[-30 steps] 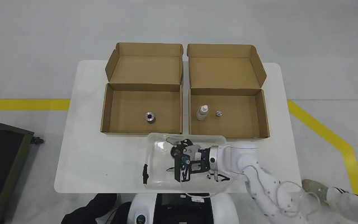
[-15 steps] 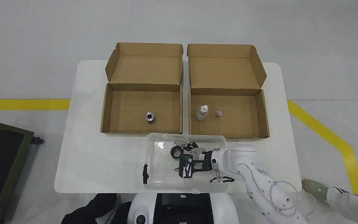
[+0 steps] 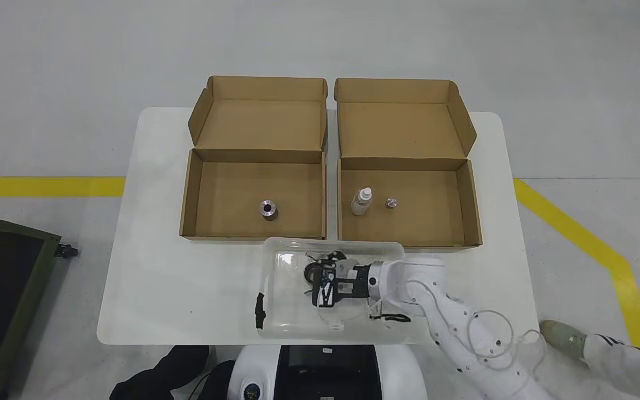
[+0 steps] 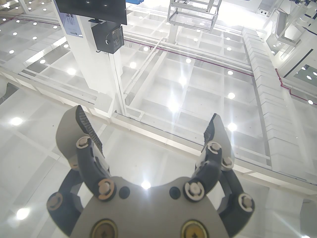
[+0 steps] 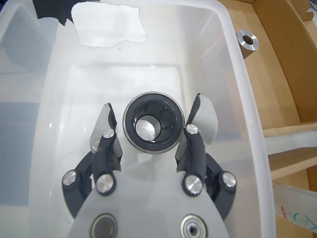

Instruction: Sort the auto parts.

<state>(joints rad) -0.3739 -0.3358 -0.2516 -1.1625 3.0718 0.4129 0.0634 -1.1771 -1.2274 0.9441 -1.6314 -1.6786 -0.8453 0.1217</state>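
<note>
In the top view, a white table (image 3: 150, 200) holds two brown boxes. The left box (image 3: 200, 200) has a metal ring (image 3: 266, 208) in it. The right box (image 3: 440, 215) has a small white bottle (image 3: 361, 201) and a small metal part (image 3: 392, 203). A clear bin (image 3: 285, 320) sits just in front of the boxes. The right gripper (image 3: 322, 290) is inside the bin.

In the left wrist view, the left gripper (image 4: 146, 122) points up at the ceiling. Its fingers are wide apart and hold nothing.

In the right wrist view, the right gripper's fingers are apart. One finger is on each side of a black round part (image 5: 153, 125) standing in the bin.
</note>
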